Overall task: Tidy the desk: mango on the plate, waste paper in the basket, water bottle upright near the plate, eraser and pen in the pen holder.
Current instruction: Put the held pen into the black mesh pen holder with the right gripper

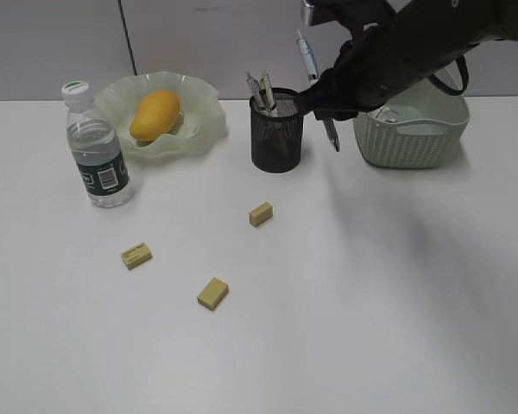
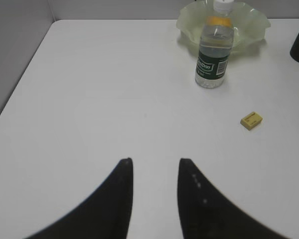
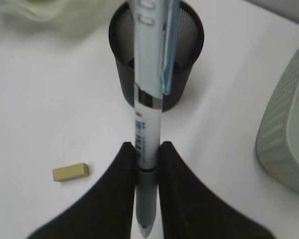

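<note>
My right gripper (image 3: 146, 147) is shut on a pale blue pen (image 3: 147, 89), held around its middle. The pen (image 1: 314, 69) hangs tip-down, slightly tilted, just right of the black mesh pen holder (image 1: 276, 138), which holds two pens (image 1: 261, 89). Three tan erasers (image 1: 261, 214) (image 1: 136, 255) (image 1: 212, 293) lie on the desk (image 1: 371, 285). The mango (image 1: 155, 115) rests on the ruffled plate (image 1: 209, 129). Beside the plate the water bottle (image 1: 97, 155) stands upright. A pale lump, perhaps the waste paper (image 1: 387, 113), sits in the basket (image 1: 414, 142). My left gripper (image 2: 155, 162) is open over bare desk.
In the left wrist view the bottle (image 2: 214, 55), plate (image 2: 254, 25) and one eraser (image 2: 251, 121) lie ahead to the right. The right wrist view shows the holder (image 3: 184, 64) behind the pen, an eraser (image 3: 70, 172) at left and the basket wall (image 3: 284, 139) at right.
</note>
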Motion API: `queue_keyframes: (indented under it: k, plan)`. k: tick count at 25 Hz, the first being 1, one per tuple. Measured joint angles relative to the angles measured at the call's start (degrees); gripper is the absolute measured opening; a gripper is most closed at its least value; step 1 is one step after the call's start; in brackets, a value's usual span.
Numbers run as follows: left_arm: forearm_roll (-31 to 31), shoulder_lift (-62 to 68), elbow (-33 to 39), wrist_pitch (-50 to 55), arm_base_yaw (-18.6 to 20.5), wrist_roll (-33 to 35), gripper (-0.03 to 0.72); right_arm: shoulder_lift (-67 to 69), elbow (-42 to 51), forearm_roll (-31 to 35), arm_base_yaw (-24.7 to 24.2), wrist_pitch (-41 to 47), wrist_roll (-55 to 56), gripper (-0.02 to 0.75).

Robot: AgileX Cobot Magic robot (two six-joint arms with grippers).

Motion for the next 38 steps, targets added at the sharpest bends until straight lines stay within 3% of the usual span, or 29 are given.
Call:
queue_keyframes:
  k: [15, 22, 29, 38]
  plan:
    - [0.0, 0.0, 0.0, 0.0, 0.0, 0.0, 0.237, -1.36, 1.81, -0.01, 0.0, -35.49, -0.81, 0.118]
    - [0.0, 0.0, 0.0, 0.0, 0.0, 0.0, 0.235, 5.53, 1.85, -3.14, 0.0, -48.77, -0.86, 0.118]
    - [0.0, 0.0, 0.0, 0.0, 0.0, 0.0, 0.235, 11.88, 1.85, -3.78, 0.0, -57.0, -0.86, 0.118]
    - [0.01, 0.0, 0.0, 0.0, 0.0, 0.0, 0.236, 16.64, 1.47, -2.83, 0.0, -58.42, 1.26, 0.118]
